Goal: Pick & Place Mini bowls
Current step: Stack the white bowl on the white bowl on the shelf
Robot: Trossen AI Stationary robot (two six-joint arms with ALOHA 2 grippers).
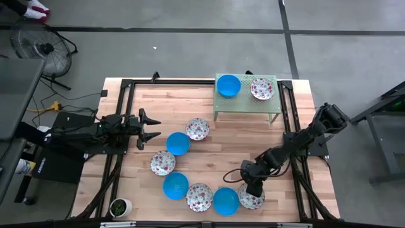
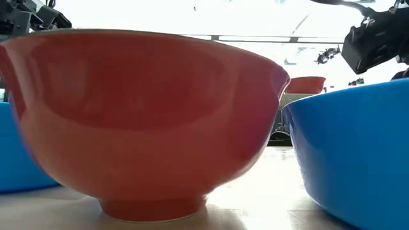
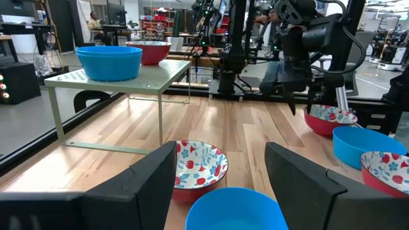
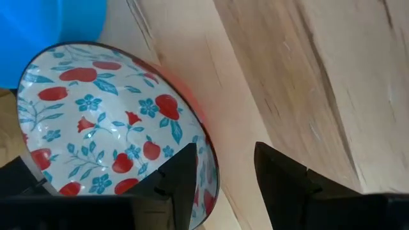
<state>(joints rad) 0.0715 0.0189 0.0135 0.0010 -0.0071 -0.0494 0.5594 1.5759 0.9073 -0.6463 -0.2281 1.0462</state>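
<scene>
Right gripper sits low over the floral bowl at the near end of the bowl row, next to a blue bowl. Jaws part open and empty, straddling the bowl's rim: one finger over the inside, the other outside over bare table. Round bowl, so no axis to match. Left gripper, jaws wide, waits well apart. My read: rim pinch is next.

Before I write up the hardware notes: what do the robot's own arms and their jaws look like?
Both arms are dark, nearly black, built of chunky jointed segments. The left gripper ends in two flat, pointed black fingers with broad angular faces. The right gripper has the same matte black fingers. A thin black cable loops beside the right arm's wrist. No markings are readable.
</scene>
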